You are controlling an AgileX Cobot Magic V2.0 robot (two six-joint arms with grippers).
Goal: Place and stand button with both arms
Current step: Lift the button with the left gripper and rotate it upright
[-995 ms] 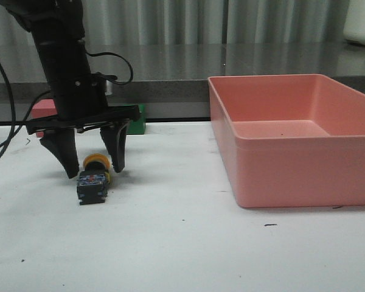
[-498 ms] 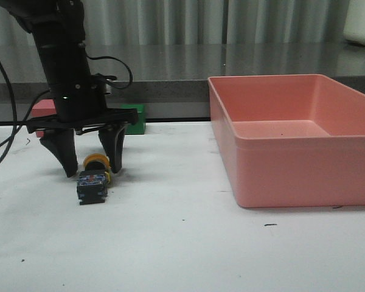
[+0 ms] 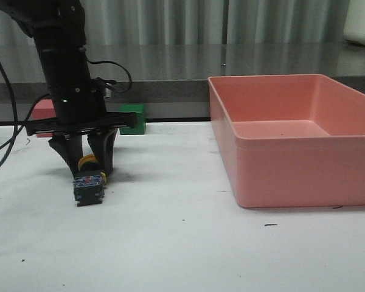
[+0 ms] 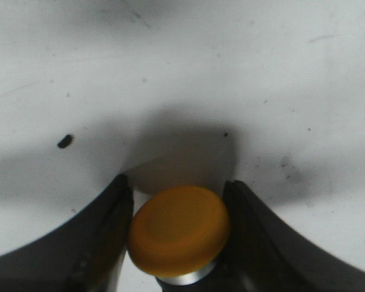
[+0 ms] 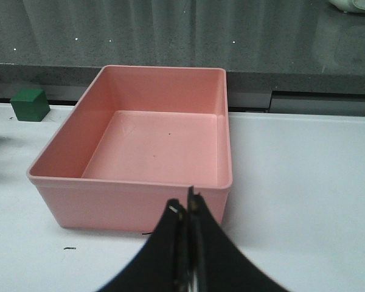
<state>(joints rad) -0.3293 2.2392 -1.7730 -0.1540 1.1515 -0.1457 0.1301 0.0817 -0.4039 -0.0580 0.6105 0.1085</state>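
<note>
Table [image 3: 188, 255]: white, lightly scuffed, with small dark specks.
Counter [image 3: 231, 67]: grey, glossy, running behind the table.
Back wall [image 3: 170, 21]: pale vertical ribbed panels.
Light: dim, soft, even.

White table [image 3: 188, 249]: button [image 3: 89, 185], bin [image 3: 295, 137], perhaps cubes.

Front view: low, near bench [image 3: 188, 243] level, facing forward toward grey back wall. Left wrist view: very close, looking straight down past fingers [image 4: 109, 237] at bench surface. Right wrist view: higher, farther back, angled forward over pink bin [image 5: 134, 182]. Bin and green cube [image 5: 30, 104] shared with front view.
</note>
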